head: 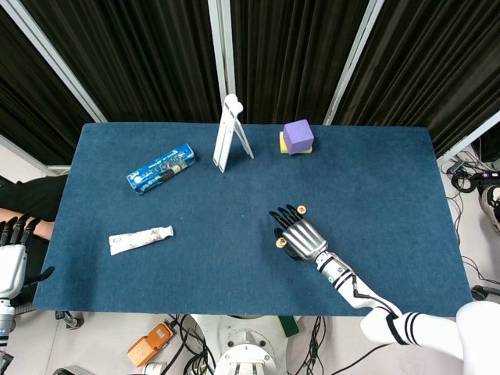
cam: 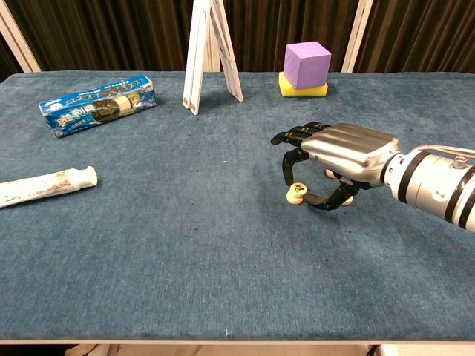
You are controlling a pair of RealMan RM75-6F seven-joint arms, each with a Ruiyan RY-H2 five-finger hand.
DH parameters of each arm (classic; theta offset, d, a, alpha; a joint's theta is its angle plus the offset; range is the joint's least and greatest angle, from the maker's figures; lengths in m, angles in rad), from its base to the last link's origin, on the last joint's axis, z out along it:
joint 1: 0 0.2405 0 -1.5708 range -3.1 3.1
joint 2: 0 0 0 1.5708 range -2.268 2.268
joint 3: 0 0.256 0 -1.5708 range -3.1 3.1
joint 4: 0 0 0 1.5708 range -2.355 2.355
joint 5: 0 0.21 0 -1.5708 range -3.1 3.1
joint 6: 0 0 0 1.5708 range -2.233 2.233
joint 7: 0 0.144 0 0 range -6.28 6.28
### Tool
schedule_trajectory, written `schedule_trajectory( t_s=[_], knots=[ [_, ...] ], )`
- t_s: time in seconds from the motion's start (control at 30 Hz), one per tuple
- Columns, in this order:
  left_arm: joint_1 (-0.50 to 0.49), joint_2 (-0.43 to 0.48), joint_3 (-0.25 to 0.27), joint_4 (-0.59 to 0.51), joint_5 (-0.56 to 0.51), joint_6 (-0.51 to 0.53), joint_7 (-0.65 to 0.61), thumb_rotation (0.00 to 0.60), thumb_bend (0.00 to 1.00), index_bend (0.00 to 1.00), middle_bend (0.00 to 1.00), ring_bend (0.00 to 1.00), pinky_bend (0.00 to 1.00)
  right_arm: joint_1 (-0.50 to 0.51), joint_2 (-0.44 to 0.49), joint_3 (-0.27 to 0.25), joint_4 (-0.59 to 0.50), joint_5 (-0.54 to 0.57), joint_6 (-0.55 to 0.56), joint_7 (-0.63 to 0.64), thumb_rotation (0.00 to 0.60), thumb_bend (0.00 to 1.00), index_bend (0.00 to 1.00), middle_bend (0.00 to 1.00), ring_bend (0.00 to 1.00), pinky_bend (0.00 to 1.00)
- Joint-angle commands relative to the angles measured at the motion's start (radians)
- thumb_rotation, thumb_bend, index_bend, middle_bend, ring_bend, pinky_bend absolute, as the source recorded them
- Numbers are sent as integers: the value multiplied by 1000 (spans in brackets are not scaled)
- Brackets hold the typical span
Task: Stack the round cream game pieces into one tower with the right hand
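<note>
1. The right hand (cam: 338, 152) hovers palm-down just over the blue table (cam: 185, 245), right of the middle; its dark fingers (cam: 293, 135) curve downward and the thumb (cam: 319, 200) reaches under toward them.
2. A cream game piece (cam: 297, 193) sits at the tip of the thumb, touching it or nearly so; whether it is actually pinched cannot be told, and it appears to rest on another cream piece.
3. Two more cream pieces lie under the hand: one (cam: 330, 173) on the far side beneath the palm, another (cam: 347, 199) at the near edge by the thumb's base.
4. In the head view, one cream piece (head: 301, 209) shows just past the fingertips and another (head: 279, 243) beside the hand's left edge.
5. The left hand (head: 12, 258) hangs off the table's left edge, fingers straight and apart, holding nothing.
6. Farther out: a white tube (cam: 44, 185) near the left edge, a blue biscuit packet (cam: 99, 104) behind it, a white folding stand (cam: 208, 55) upright at the back, and a purple cube (cam: 307, 64) resting on a yellow block (cam: 300, 90).
</note>
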Motion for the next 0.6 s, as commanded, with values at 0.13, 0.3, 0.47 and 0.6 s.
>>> schedule_trajectory(
  t_s=[0.13,0.3,0.47,0.6],
  knots=[
    [-1,-1,-1,2,1,0,-2,600,25,102,34,8,0,-10,10,-3,-5,-6,28,11,600,549,453,112,0,34],
    [-1,-1,0,2,3,-1,-3,600,26,102,34,8,0,-28,33,0,-16,7,57,-1,600,546,448,111,0,34],
    [-3,-3,0,4,4,-4,-4,600,26,102,34,8,0,-75,93,-28,-61,31,84,-26,600,443,453,112,0,34],
    [-8,-6,-1,4,8,-6,-2,600,25,102,34,8,0,-99,114,-53,-68,37,87,-35,600,435,465,112,0,34]
  ],
)
